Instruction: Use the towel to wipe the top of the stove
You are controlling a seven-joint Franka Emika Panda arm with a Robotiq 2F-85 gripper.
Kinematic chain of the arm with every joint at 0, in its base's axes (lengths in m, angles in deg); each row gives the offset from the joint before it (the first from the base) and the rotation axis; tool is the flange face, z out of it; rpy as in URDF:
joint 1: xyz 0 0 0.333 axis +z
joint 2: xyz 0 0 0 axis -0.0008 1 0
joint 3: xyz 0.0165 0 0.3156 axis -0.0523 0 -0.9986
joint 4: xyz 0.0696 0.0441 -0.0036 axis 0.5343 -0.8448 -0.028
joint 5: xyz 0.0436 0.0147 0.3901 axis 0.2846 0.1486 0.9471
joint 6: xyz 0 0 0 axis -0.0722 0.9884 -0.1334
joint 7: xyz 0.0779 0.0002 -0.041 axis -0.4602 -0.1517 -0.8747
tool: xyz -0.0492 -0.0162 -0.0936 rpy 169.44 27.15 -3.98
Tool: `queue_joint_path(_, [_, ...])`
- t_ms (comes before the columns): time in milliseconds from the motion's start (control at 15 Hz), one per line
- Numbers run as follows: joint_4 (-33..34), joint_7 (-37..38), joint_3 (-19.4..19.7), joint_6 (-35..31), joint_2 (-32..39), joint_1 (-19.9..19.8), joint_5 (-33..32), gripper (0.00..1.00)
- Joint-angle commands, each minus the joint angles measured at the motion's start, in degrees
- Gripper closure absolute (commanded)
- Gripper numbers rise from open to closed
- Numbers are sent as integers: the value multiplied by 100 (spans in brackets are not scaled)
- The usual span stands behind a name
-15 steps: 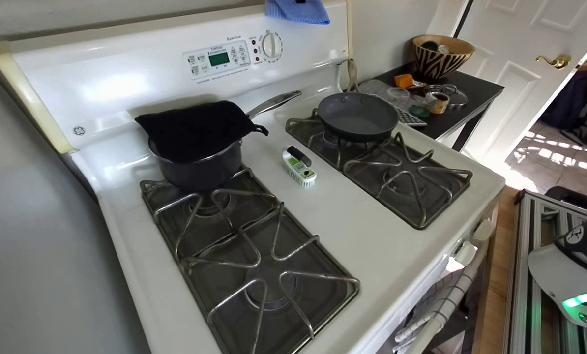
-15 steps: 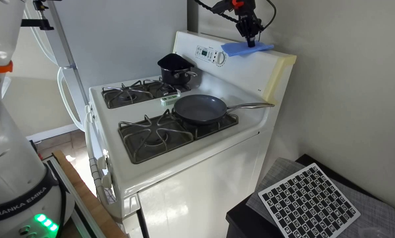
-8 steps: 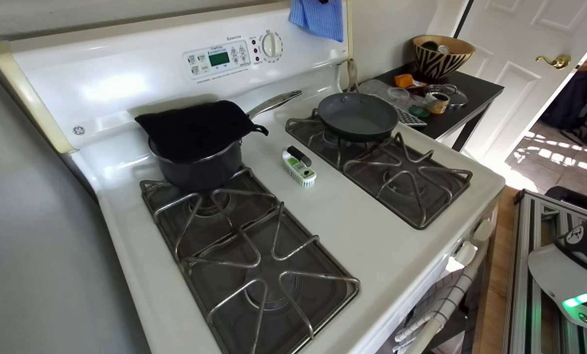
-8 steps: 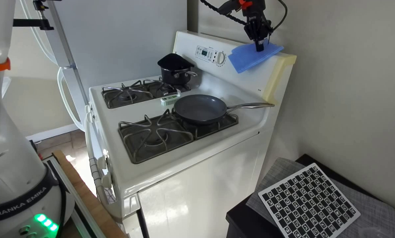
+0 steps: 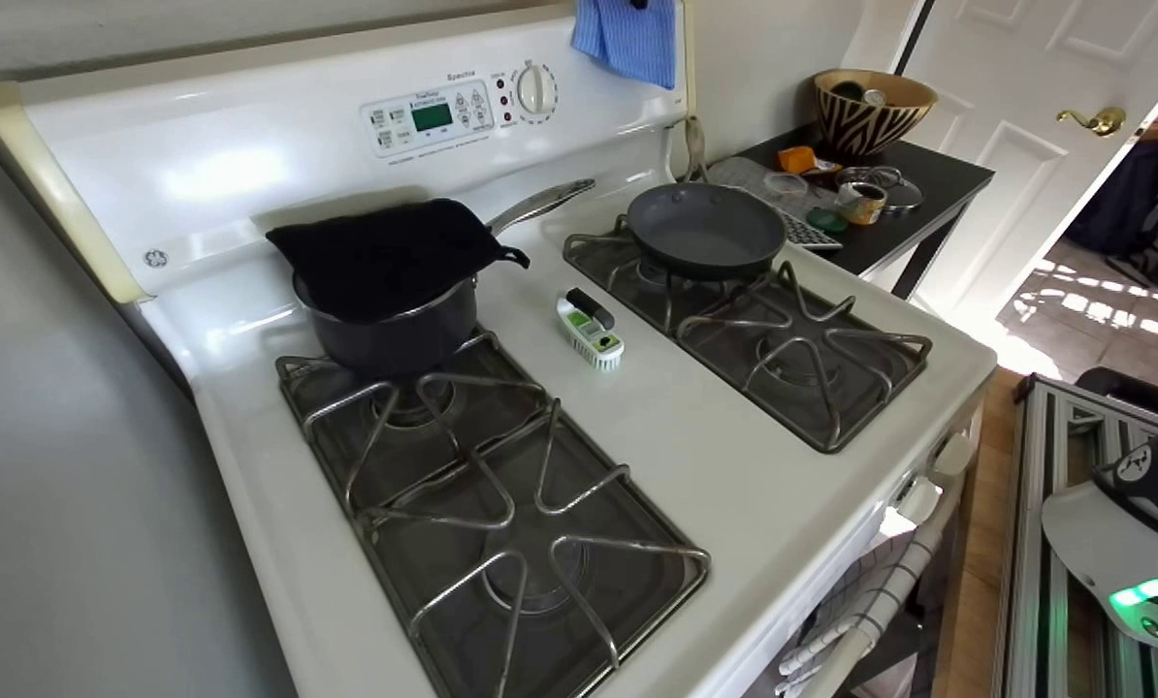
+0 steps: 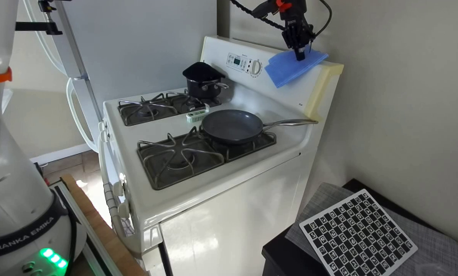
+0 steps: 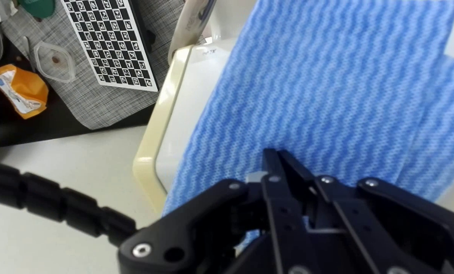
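Note:
The blue towel (image 6: 284, 71) lies over the right-hand part of the white stove's (image 6: 163, 128) back panel. It drapes down the panel's front beside the knob, as an exterior view (image 5: 627, 44) also shows. My gripper (image 6: 300, 57) points down, with its fingertips touching the towel near the panel's top edge. In the wrist view the gripper (image 7: 276, 152) has its fingertips together on the towel (image 7: 326, 83); I see no cloth clearly between them. The towel spreads flat around the tips and covers part of the back panel (image 7: 189, 95). The burner grates (image 5: 540, 543) stand lower down.
A dark pot (image 5: 395, 339) with a black cloth on it sits on a rear burner. A frying pan (image 6: 233, 126) sits on another rear burner. A white-green brush (image 5: 589, 330) lies between the grates. A checkered board (image 6: 359, 234) lies on a side table.
Over the last second my gripper moved along the back panel toward its yellow-edged right end and slightly down. The towel slid with it and hangs lower. In the last half second it barely moved.

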Motion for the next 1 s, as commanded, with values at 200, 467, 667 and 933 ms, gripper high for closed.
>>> queue_joint_path(200, [181, -83, -149, -154, 249, 229, 38, 100])
queue_joint_path(467, [371, -228, -230, -235, 398, 345, 45, 100])
queue_joint_path(667, [557, -363, -276, -350, 563, 383, 70, 100])
queue_joint_path(933, [745, -492, -372, -421, 733, 402, 128, 100])
